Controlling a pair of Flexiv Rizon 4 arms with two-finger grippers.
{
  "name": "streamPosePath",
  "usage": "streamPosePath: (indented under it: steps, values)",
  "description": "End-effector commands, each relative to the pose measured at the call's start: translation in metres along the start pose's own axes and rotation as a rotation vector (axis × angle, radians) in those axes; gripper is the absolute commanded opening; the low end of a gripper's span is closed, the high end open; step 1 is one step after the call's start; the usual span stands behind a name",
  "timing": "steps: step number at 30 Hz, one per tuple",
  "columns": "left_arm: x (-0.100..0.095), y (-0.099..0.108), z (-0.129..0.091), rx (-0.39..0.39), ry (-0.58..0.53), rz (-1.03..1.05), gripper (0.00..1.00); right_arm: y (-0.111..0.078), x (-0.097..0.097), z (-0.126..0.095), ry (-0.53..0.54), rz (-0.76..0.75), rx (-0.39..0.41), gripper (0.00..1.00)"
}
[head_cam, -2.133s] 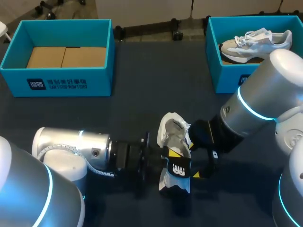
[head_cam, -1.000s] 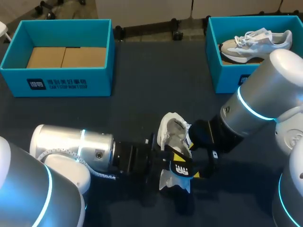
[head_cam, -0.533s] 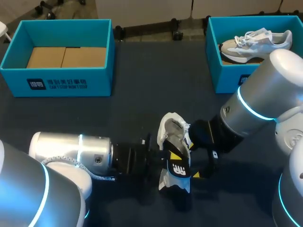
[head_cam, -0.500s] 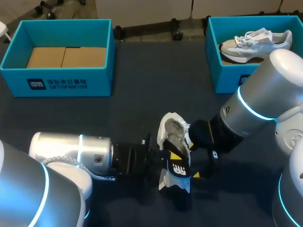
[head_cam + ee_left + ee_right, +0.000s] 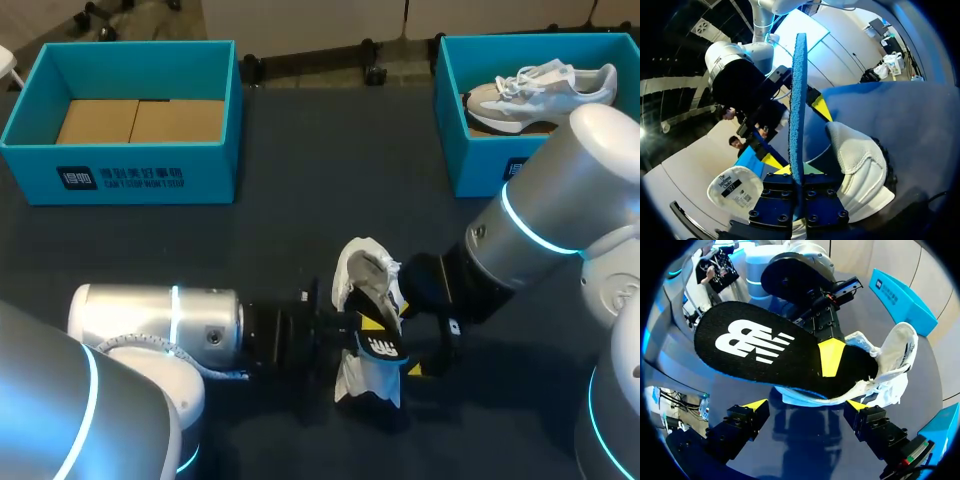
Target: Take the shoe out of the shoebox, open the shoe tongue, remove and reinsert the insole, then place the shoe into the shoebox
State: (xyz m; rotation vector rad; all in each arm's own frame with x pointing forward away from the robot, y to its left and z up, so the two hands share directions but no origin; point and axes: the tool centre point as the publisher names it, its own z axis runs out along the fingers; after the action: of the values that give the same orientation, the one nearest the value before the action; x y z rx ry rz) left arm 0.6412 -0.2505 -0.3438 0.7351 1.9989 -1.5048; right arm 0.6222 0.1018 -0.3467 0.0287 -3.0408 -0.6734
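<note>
A white shoe (image 5: pixel 362 280) lies on the dark table near its front middle. Its black insole (image 5: pixel 378 352), with a white logo, sticks out of the shoe's opening toward me. My left gripper (image 5: pixel 355 330) is shut on the insole. In the left wrist view the insole (image 5: pixel 799 100) stands edge-on between my left gripper's (image 5: pixel 796 172) fingers, with the shoe (image 5: pixel 860 165) beside it. My right gripper (image 5: pixel 806 405) is open, its fingers apart just short of the insole (image 5: pixel 765 347) and shoe (image 5: pixel 892 357). In the head view my right gripper (image 5: pixel 408 338) sits just right of the shoe.
An open teal shoebox (image 5: pixel 130 165) with a bare cardboard floor stands at the back left. A second teal shoebox (image 5: pixel 480 165) at the back right holds another white shoe (image 5: pixel 545 88). Bare table (image 5: pixel 300 220) lies between them.
My left arm has shifted a little and the insole has turned slightly in its grip. The shoe and my right arm have stayed where they were.
</note>
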Motion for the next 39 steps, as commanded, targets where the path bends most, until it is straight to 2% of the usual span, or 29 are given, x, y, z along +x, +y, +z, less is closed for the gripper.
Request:
streamPosePath:
  steps: [1,3,5,14,23,25,27,39]
  values:
    - [0.001,-0.006,-0.004,0.021,0.004,-0.018,0.05,0.001,0.001,0.001,-0.002,0.001,0.002,1.0]
    - [0.001,-0.01,-0.006,0.04,0.007,-0.033,0.18,0.001,0.001,0.001,-0.002,0.001,0.002,1.0]
    - [0.0,-0.014,-0.008,0.06,0.011,-0.05,0.21,0.001,0.001,0.001,-0.002,0.001,0.002,1.0]
    - [-0.001,-0.034,-0.014,0.081,0.002,-0.012,0.23,0.001,0.001,0.001,-0.002,0.001,0.002,1.0]
    - [0.003,-0.04,-0.01,0.094,0.023,0.031,0.2,0.001,0.001,0.001,-0.002,0.001,0.002,1.0]
    - [0.004,-0.035,-0.006,0.074,0.028,0.048,0.15,0.001,0.001,0.001,-0.002,0.001,0.002,1.0]
    - [0.005,-0.032,-0.005,0.076,0.031,0.05,0.0,0.001,0.001,0.001,-0.002,0.001,0.002,1.0]
    - [0.008,-0.014,0.003,0.048,0.054,0.153,0.0,0.001,0.001,0.001,-0.002,0.001,0.002,1.0]
